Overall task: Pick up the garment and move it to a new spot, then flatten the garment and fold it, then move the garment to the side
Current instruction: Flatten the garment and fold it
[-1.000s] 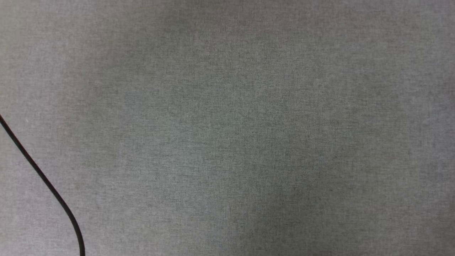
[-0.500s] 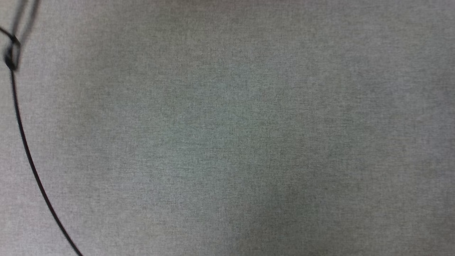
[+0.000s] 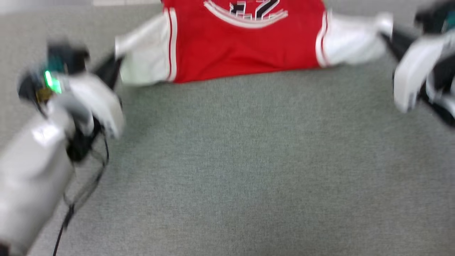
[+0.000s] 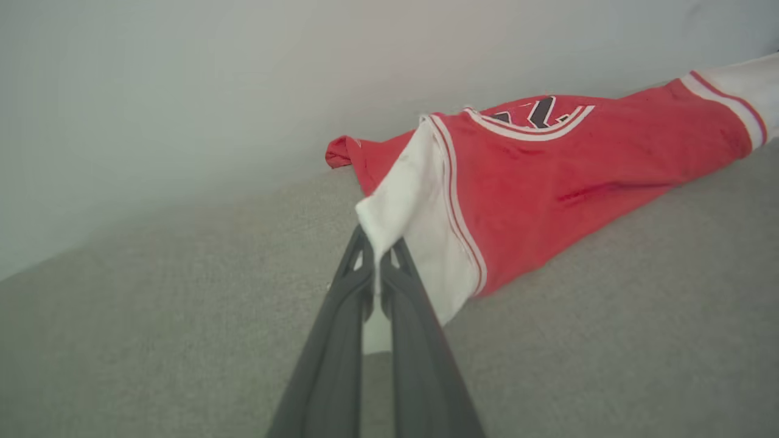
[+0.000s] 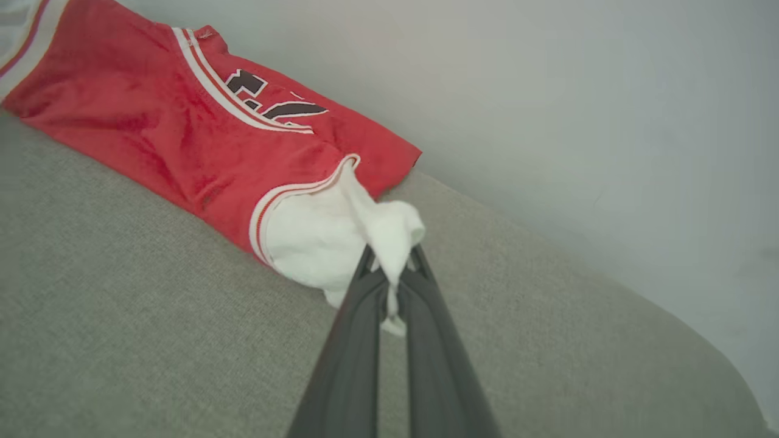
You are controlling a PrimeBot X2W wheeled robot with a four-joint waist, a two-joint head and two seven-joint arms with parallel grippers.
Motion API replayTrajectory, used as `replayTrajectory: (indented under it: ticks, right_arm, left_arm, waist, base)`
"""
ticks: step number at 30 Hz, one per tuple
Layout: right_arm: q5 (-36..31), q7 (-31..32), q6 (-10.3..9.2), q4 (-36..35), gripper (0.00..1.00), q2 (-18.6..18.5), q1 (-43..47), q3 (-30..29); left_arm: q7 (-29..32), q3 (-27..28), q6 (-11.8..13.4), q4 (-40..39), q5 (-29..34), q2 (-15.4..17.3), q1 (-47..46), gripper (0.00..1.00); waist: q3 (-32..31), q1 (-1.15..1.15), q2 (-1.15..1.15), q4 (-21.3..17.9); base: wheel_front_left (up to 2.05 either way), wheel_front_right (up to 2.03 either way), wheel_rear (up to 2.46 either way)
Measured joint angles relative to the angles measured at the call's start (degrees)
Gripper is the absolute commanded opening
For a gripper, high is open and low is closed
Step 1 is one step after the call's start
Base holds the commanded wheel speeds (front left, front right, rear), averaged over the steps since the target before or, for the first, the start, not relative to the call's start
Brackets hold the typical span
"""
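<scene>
The garment, a red T-shirt with white sleeves and a black-and-white chest print, lies stretched sideways along the far edge of the grey surface. My left gripper is shut on the end of its left white sleeve, and the cloth is pinched between the fingertips. My right gripper is shut on the bunched end of the other white sleeve. The red body rests on the surface, and its upper part is cut off by the head view's top edge. The head view is blurred.
A grey fabric-covered surface spreads wide in front of the garment. A black cable hangs by my left forearm. A pale wall stands right behind the garment. The surface ends in a rounded corner on the right.
The head camera has swung. Before, it showed bare grey surface and a black cable; now the garment and both arms are in it, with motion blur.
</scene>
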Motion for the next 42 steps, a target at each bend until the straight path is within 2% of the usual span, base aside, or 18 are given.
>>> replayTrajectory:
  ticks: [11, 21, 28, 33, 34, 35, 38, 42]
  right_arm:
    - [4.5, -2.5, 0.00, -6.8, 0.00, -7.4, 25.2, -0.3]
    - [3.8, -3.3, 0.01, -11.3, 0.00, -11.2, 45.4, -6.7]
    - [3.9, 1.8, 0.02, -16.1, 0.00, -12.3, 58.3, -12.4]
    - [3.1, 6.7, 0.02, -19.5, 0.00, -12.5, 63.1, -17.1]
    - [2.4, 9.3, 0.02, -21.2, 0.34, -12.3, 63.6, -19.1]
    - [0.9, 11.2, 0.01, -23.4, 1.00, -12.0, 63.4, -21.4]
    - [-0.5, 15.4, 0.00, -27.5, 1.00, -12.2, 62.2, -24.6]
    - [-0.8, 21.1, 0.00, -35.5, 1.00, -15.2, 59.0, -30.6]
  left_arm:
    - [-0.4, -0.8, 8.3, -14.3, -7.8, 7.6, 28.4, 0.00]
    - [-0.9, -0.3, 14.2, -23.3, -15.3, 13.1, 46.6, 0.00]
    - [-1.3, -1.3, 17.7, -28.3, -17.8, 15.2, 55.3, 0.00]
    - [-2.0, -1.1, 19.1, -30.1, -17.8, 15.4, 56.6, 0.00]
    - [-2.1, -1.1, 19.5, -30.6, -16.9, 15.3, 56.3, 0.00]
    - [-2.4, -1.1, 20.0, -31.0, -16.0, 15.0, 55.4, 0.00]
    - [-2.6, -0.8, 20.7, -32.1, -14.5, 14.4, 53.7, 0.00]
    - [-2.9, -0.3, 21.8, -33.8, -12.5, 14.5, 51.6, 0.00]
  waist:
    - [-10.1, -0.01, 0.00, -0.4]
    - [-17.2, -0.02, 0.00, -0.2]
    - [-19.4, -0.02, 0.00, 0.1]
    - [-18.9, -0.01, 0.00, 0.3]
    - [-18.4, -0.01, 0.00, 0.3]
    - [-17.8, -0.01, 0.00, 0.3]
    - [-16.8, 0.00, 0.00, 0.5]
    - [-15.0, 0.00, 0.00, 1.2]
  base:
    - [0.00, 0.00, 0.00]
    - [0.00, 0.00, 0.00]
    - [0.00, 0.00, 0.00]
    - [0.00, 0.00, 0.00]
    - [0.00, 0.00, 0.00]
    - [0.00, 0.00, 0.00]
    - [0.00, 0.00, 0.00]
    - [0.00, 0.00, 0.00]
